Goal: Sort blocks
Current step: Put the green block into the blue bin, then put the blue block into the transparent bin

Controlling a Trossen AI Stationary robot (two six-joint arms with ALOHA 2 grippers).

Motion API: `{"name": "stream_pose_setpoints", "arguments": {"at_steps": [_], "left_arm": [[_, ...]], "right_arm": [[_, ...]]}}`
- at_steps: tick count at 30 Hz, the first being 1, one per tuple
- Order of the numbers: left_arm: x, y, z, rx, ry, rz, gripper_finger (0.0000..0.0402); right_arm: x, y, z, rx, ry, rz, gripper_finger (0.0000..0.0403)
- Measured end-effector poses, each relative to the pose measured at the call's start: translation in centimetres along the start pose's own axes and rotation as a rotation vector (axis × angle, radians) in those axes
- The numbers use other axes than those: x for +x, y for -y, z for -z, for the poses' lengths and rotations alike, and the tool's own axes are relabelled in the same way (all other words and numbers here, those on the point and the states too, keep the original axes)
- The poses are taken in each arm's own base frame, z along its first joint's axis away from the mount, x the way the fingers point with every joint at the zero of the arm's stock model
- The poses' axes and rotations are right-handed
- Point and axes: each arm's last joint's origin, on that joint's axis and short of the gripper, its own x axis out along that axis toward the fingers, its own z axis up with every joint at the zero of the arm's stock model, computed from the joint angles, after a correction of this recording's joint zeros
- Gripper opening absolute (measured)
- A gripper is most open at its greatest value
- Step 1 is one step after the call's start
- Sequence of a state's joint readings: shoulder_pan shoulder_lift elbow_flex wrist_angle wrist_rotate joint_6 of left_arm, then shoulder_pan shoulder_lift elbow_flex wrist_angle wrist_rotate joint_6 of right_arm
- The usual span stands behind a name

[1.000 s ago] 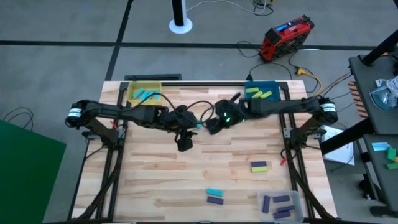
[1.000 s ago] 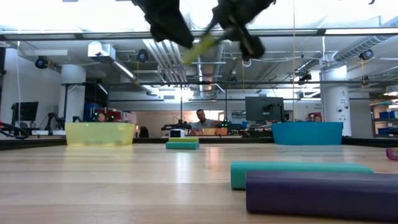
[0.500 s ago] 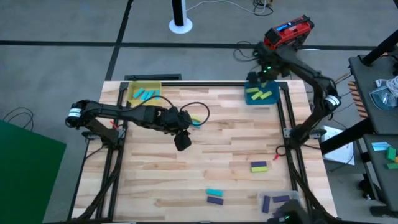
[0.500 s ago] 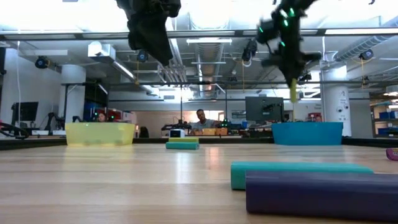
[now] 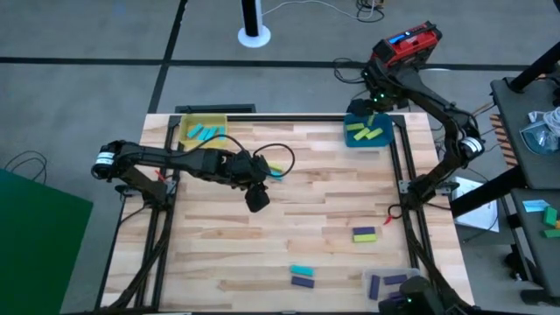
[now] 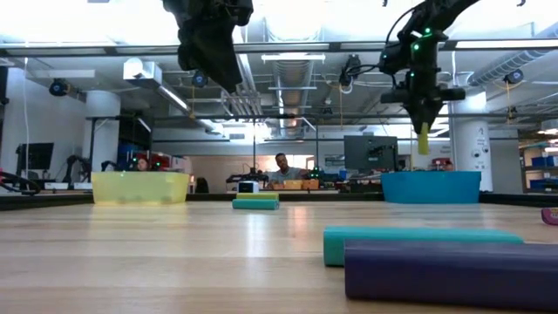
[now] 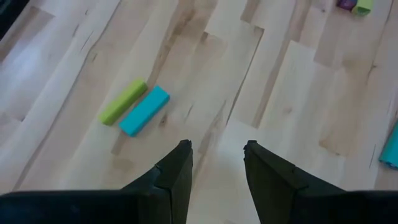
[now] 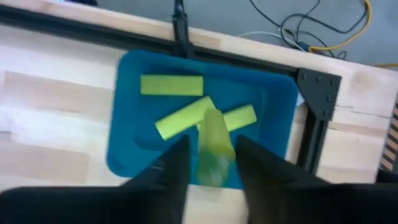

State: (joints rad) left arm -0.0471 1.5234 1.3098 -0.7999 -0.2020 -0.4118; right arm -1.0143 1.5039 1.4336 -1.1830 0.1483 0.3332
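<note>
Grey floor (image 5: 87, 79), ceiling ducts (image 6: 253, 92), monitor (image 6: 368, 153), seated person (image 6: 281, 167).

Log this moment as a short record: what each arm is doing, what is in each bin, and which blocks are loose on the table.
right gripper: above blue bin, jaws shut on yellow-green block
left gripper: mid-table, jaws open, empty
blue bin: three yellow-green blocks
yellow bin: cyan blocks
clear bin: purple blocks
loose: yellow-green and cyan pair by left gripper; more near the table's front
</note>
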Motion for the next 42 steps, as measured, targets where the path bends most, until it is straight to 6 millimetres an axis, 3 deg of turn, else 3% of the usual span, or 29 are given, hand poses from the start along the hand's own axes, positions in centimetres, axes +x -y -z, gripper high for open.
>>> {"name": "stream_pose_setpoints", "arguments": {"at_steps": [6,12,18,24,28,37,42], "left_arm": [[0.0,0.0,0.0,0.001,0.002,0.001,0.0126],[0.0,0.0,0.0,-0.006,0.002,0.0,0.0126],[0.0,0.0,0.0,0.128,0.001,0.0,0.0126],[0.8,-0.9,-0.8,0.243,0.009,0.058,0.0126],[1.4,-1.2,-1.1,0.294,-0.003,0.145,0.0118],[0.8,-0.3,-0.1,0.381,-0.085,0.283,0.0085],[0.7,0.3,0.0,0.436,-0.076,0.303,0.0084]], "right_arm": [[-0.3,-0.5,0.1,0.018,0.02,-0.011,0.0204],[-3.3,-3.5,2.6,-0.031,0.093,-0.085,0.0247],[-7.2,-7.1,8.2,-0.098,0.157,-0.224,0.0235],[-9.7,-8.1,13.2,-0.111,0.218,-0.3,0.022],[-10.3,-8.0,14.9,-0.126,0.233,-0.327,0.021],[-11.1,-8.3,16.5,-0.211,0.209,-0.393,0.018],[-12.2,-9.6,19.8,-0.317,0.094,-0.53,0.014]]}}
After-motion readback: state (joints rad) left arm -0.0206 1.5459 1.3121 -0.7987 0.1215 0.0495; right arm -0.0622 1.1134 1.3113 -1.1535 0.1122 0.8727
